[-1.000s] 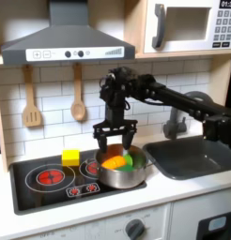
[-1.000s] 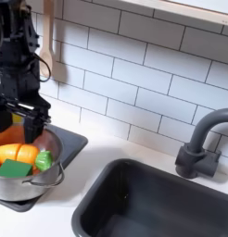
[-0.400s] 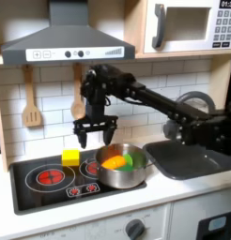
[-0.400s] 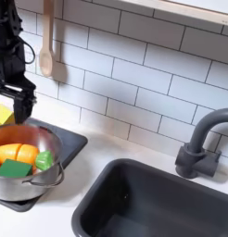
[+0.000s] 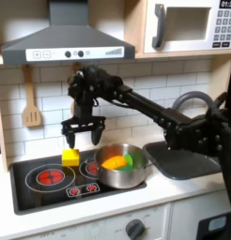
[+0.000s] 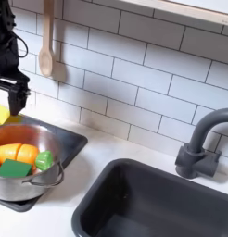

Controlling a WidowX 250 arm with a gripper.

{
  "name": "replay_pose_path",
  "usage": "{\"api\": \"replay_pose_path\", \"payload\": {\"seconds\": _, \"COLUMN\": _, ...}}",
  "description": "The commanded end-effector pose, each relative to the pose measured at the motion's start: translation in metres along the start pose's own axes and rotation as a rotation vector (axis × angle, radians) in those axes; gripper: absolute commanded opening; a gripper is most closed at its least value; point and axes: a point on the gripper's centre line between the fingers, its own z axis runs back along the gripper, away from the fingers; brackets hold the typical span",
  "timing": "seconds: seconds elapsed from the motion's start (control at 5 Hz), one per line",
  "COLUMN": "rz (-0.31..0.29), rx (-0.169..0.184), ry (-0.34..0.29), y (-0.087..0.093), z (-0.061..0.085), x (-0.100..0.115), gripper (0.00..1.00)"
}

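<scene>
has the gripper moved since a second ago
Yes. In the first exterior view the gripper has shifted left, from above the pot to above the yellow block.

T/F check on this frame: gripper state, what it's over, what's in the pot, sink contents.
1. The gripper hangs open above the yellow block. True.
2. The gripper holds the yellow block. False: its jaws are empty and the block lies on the stove.
3. The pot holds orange and green toy food. True.
4. The pot sits in the sink. False: it stands on the stove, on the first exterior view's left of the sink.
5. A wooden spoon hangs on the tiled wall. True.
</scene>
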Motion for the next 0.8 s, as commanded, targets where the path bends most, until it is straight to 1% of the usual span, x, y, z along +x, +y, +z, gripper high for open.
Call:
{"api": "replay_pose_path", "payload": {"seconds": 0.0, "rz": -0.007, "rx": 0.021, "ry": -0.016, "y": 0.005, "z": -0.008, "x": 0.004, "gripper": 1.0}}
{"api": "replay_pose_path", "payload": {"seconds": 0.2, "rz": -0.019, "rx": 0.036, "ry": -0.039, "y": 0.008, "z": -0.01, "x": 0.009, "gripper": 1.0}}
{"api": "replay_pose_path", "payload": {"seconds": 0.4, "rz": -0.029, "rx": 0.039, "ry": -0.048, "y": 0.009, "z": -0.012, "x": 0.013, "gripper": 1.0}}
{"api": "replay_pose_path", "payload": {"seconds": 0.6, "rz": -0.04, "rx": 0.025, "ry": -0.034, "y": 0.008, "z": -0.024, "x": 0.014, "gripper": 1.0}}
